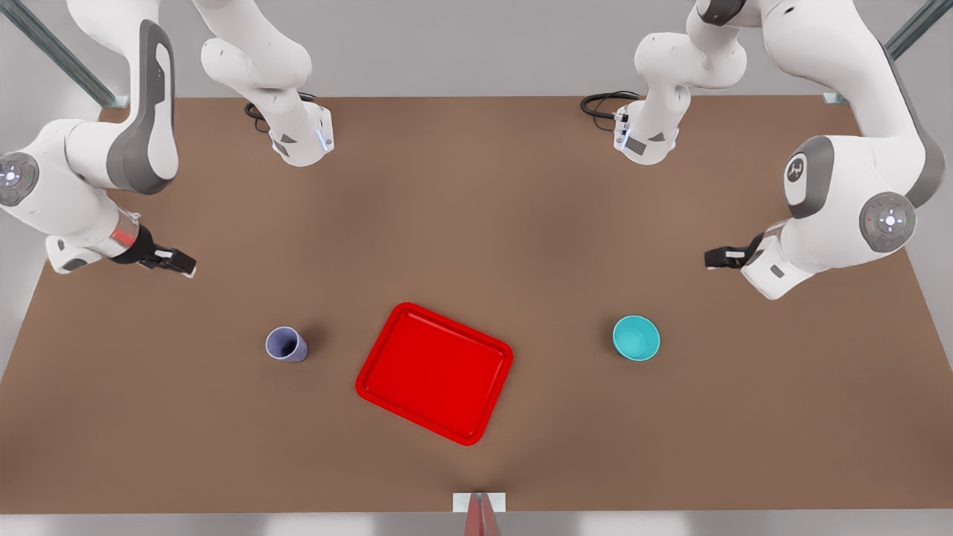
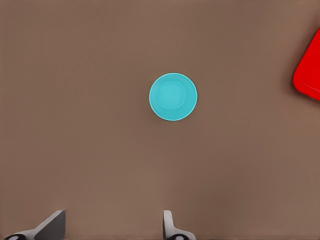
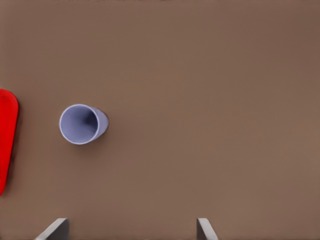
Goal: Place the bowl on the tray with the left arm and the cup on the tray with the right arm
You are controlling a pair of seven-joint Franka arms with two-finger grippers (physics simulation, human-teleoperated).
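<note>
Here both grippers, left gripper (image 1: 716,257) and right gripper (image 1: 181,263), seemingly spread, hover apart from bowl (image 1: 636,338) and cup (image 1: 286,345).

The left arm (image 1: 856,186) comes in from the front view's right. Its upper part goes down from the top edge, bends at a grey elbow, and the wrist points toward the middle of the scene. The left gripper (image 1: 713,258) is black and hangs in the air, holding nothing. In the left wrist view its two fingers (image 2: 50,226) stand wide apart.

The right arm (image 1: 89,171) comes in from the front view's left in a mirrored pose, with a red band at the wrist. The right gripper (image 1: 182,264) is also raised and holds nothing. In the right wrist view its fingertips (image 3: 55,229) are spread wide.
</note>
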